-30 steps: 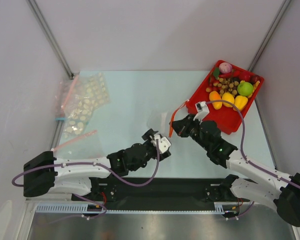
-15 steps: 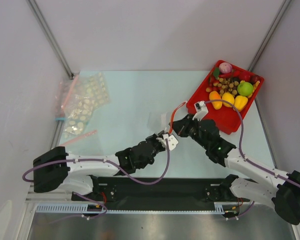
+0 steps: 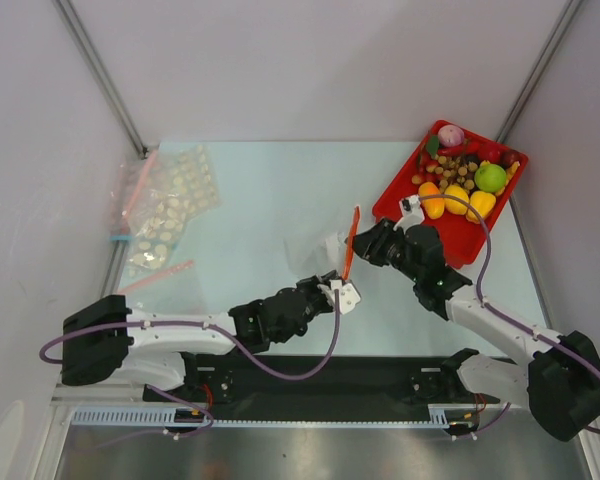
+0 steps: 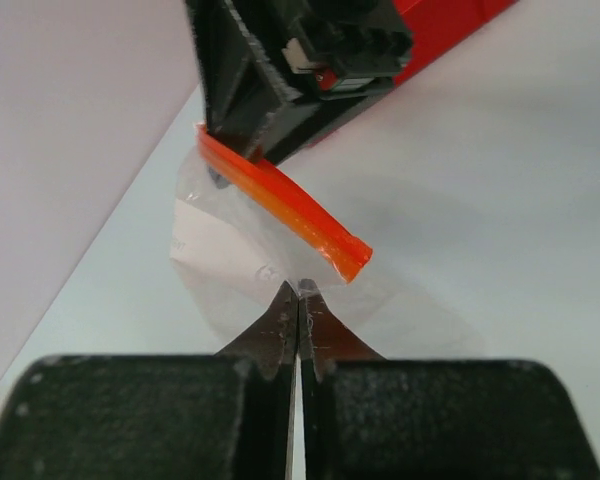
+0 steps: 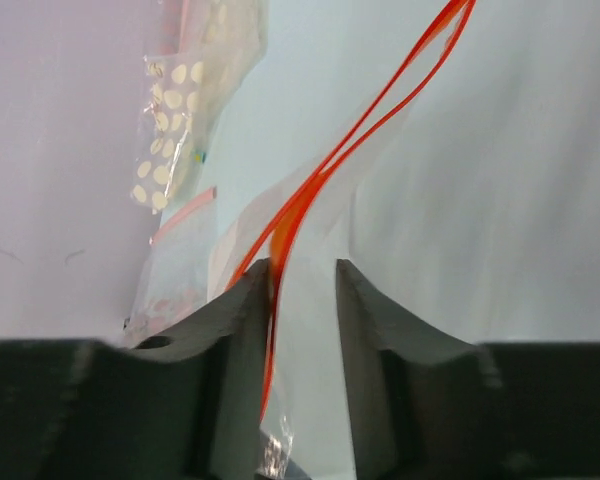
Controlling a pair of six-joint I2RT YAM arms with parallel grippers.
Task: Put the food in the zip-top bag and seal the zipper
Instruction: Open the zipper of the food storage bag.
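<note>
Between the fingers of your left hand (image 4: 298, 290): the clear film of the zip-top bag (image 4: 230, 262), pinched tight just under the zipper (image 4: 290, 215).
Right hand (image 5: 302, 270): you had its fingers standing apart, the zipper strip running up between them, close against one finger.
Zip-top bag: it hung between your two hands, above the counter (image 3: 250, 190).
Food (image 3: 458, 185): it lay in the red tray (image 3: 450, 243) just beside your right hand, away from the bag.
Dotted bags (image 3: 170, 205): well apart from both hands, out past your left one.
</note>
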